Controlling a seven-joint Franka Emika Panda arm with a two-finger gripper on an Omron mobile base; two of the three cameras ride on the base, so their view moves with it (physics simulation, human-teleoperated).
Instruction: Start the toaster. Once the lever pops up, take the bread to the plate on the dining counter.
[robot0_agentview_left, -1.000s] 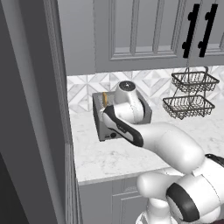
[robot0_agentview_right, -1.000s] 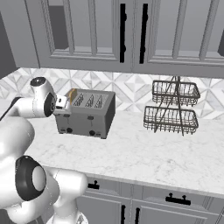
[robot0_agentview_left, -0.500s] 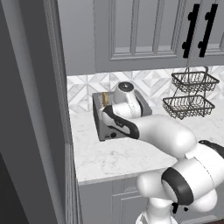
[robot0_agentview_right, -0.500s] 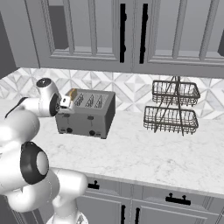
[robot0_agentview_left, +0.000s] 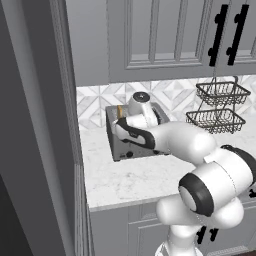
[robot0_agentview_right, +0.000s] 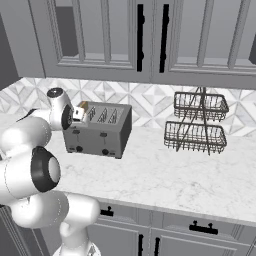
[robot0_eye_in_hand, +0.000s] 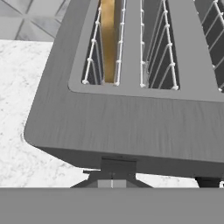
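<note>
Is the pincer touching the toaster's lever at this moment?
Cannot tell. In the hand view the toaster lies close below, and the lever shows near the bottom edge, right at the shut fingertips. In the right base view the pincer is at the toaster's left end, with no contact or gap plain.

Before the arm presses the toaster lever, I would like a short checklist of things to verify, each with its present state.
1. Bread sits in a toaster slot: ok, its golden edge shows in the leftmost slot in the hand view.
2. End effector is at the toaster's left end: ok.
3. End effector is shut for pushing: ok.
4. End effector is lined up over the lever: ok, the lever sits centred directly below in the hand view.
5. Lever already pushed down: cannot tell.
6. Wire basket rack stands apart from the toaster: ok.
</note>
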